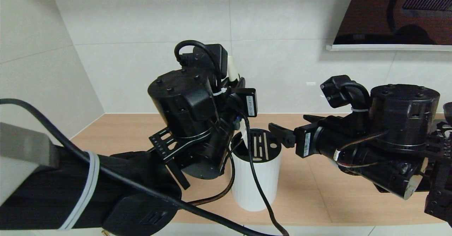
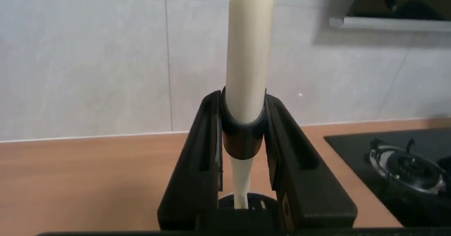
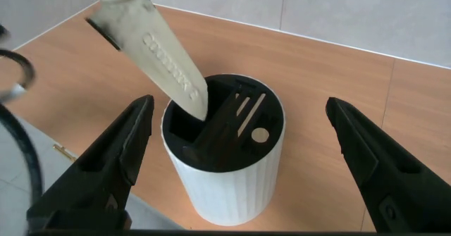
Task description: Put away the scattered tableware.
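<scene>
A white ribbed utensil holder (image 1: 256, 183) with a black slotted top stands on the wooden counter near its front edge. My left gripper (image 2: 244, 134) is above it, shut on the cream handle (image 2: 248, 49) of a knife held upright. The knife's cream blade (image 3: 156, 49) slants down with its tip inside the large opening of the holder (image 3: 225, 169). In the head view the handle's end (image 1: 231, 68) sticks up behind the left wrist. My right gripper (image 3: 239, 108) is open, its fingers (image 1: 280, 133) level with the holder's top and just to its right, holding nothing.
The wooden counter (image 1: 314, 193) runs back to a tiled wall. A black gas hob (image 2: 405, 162) lies on the counter's right side, with a dark range hood (image 1: 392, 13) above it. The counter's front edge (image 3: 70, 155) is close to the holder.
</scene>
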Robot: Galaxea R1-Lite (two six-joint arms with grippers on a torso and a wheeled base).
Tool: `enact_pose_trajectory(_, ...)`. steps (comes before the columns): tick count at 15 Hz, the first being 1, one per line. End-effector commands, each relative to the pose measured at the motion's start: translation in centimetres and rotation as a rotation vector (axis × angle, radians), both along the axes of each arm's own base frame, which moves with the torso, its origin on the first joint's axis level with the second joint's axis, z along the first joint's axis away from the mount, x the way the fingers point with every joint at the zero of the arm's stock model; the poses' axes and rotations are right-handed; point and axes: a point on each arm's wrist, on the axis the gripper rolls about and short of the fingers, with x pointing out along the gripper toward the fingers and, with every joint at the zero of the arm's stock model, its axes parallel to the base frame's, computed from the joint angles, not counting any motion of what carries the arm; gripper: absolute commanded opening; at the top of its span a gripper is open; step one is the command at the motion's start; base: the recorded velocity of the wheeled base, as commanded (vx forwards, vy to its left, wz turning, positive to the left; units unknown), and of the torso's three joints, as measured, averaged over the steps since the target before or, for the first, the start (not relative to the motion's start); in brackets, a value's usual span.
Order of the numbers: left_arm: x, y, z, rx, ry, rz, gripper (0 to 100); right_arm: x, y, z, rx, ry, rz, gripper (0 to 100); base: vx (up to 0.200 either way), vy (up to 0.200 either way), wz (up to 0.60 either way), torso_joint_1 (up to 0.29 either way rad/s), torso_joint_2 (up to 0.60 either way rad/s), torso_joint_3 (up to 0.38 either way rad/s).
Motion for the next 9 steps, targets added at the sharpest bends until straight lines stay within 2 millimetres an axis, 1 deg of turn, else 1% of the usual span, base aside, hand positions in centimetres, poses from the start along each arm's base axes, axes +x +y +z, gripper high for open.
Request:
enact_pose_trajectory(1,0.3,-0.4,-1.0,0.021,0.02,0.0,0,0.0,0.1,-0.1,-0.002,0.002,0.0,100,0.0,0.0,0.0,0.0,0.0,0.0)
enact_pose_trajectory(8,1.0,-1.3,-3.1,0.047,0.049,-0.004,0,0.1,0.1,-0.2,-0.006,0.005,0.001,100,0.0,0.0,0.0,0.0,0.0,0.0)
enact_pose_trajectory(9,1.2,-1.5,-3.7,0.059,0.061,-0.004,0,0.1,0.1,-0.2,-0.004,0.004,0.0,100,0.0,0.0,0.0,0.0,0.0,0.0)
